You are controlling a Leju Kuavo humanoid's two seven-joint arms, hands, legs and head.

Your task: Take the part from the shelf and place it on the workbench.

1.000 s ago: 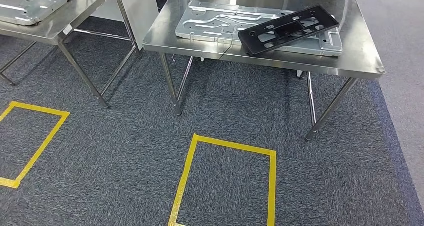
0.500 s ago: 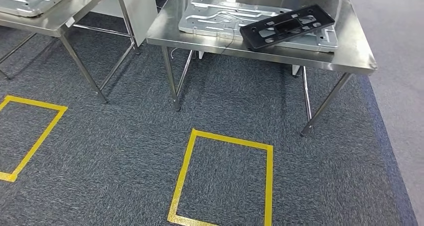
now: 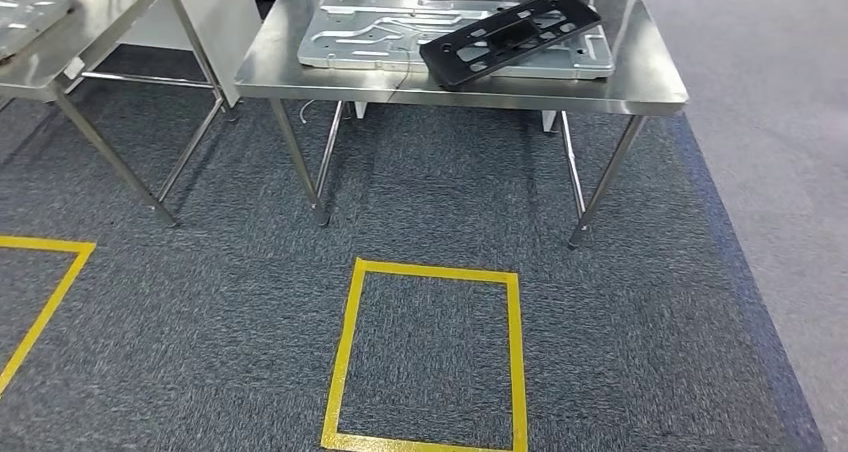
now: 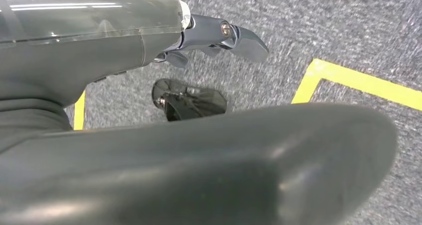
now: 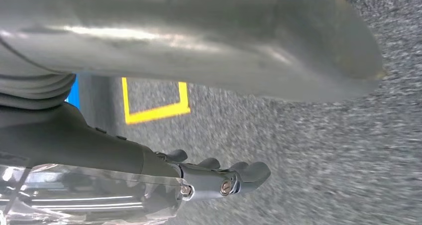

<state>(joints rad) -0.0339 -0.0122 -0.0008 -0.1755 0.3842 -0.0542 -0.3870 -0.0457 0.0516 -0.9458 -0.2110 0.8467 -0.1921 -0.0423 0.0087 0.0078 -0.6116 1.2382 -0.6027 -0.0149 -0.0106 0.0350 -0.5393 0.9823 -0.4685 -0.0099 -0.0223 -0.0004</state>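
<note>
The part (image 3: 510, 34) lies on a metal plate (image 3: 380, 32) on the counter (image 3: 660, 97); placing looks done. Both hands, left (image 4: 219, 36) and right (image 5: 219, 180), hang empty, fingers loosely apart. Next: step away.

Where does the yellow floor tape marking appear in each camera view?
Head view: a yellow tape square on the carpet in front of the steel table.
Left wrist view: a tape corner on the carpet beyond the left hand.
Right wrist view: a tape corner on the carpet near the right hand.
Shared landmark: the grey carpet.
</note>
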